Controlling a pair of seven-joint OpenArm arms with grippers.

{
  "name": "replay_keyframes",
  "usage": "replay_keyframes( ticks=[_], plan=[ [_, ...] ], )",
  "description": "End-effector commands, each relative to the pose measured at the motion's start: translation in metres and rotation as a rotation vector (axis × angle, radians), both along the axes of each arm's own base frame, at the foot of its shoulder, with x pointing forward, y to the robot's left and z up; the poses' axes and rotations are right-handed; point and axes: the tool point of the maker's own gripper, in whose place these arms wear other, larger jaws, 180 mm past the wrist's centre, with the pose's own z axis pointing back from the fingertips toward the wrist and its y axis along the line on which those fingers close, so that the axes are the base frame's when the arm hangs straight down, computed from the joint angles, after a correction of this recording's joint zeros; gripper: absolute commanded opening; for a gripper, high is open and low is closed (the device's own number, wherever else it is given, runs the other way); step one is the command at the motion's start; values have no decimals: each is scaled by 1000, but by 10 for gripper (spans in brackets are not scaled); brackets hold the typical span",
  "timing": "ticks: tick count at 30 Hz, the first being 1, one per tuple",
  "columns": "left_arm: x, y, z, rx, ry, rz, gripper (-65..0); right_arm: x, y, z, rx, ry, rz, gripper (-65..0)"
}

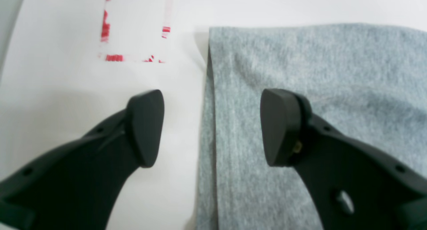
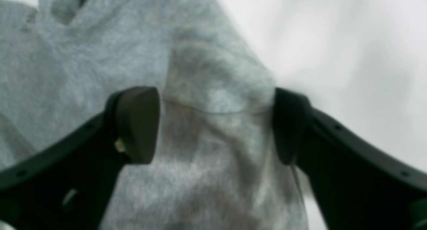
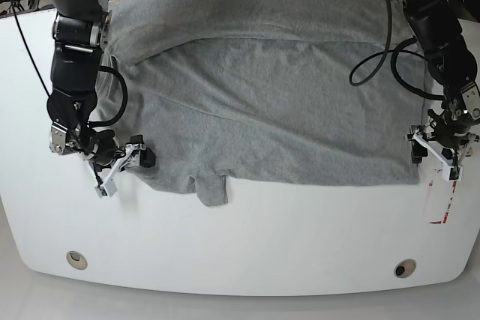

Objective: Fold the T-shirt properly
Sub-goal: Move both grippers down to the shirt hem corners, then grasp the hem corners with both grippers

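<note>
T-shirt [image 3: 262, 103] edges are straddled by spread fingers [image 1: 146, 128] of both grippers, nothing yet pinched; the cloth lies flat on the white table [image 3: 247, 237]. Judged a pre-grasp step: closing on both near corners is called for.

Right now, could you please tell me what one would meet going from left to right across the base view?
Right claw → T-shirt → left claw → red markings on the table.
</note>
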Motion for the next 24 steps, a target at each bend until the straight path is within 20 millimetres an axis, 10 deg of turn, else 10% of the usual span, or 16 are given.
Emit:
replay_keyframes(
  ticks=[1, 16, 24],
  plan=[
    [19, 8, 25, -4, -74, 13, -228, 14, -9, 21, -4, -59, -7, -247],
    [53, 47, 1, -156, -97, 199, -149, 15, 5, 18, 12, -55, 9, -591],
    [56, 38, -17, -205, -69, 200, -142, 15, 9, 17, 19, -53, 12, -609]
  ],
)
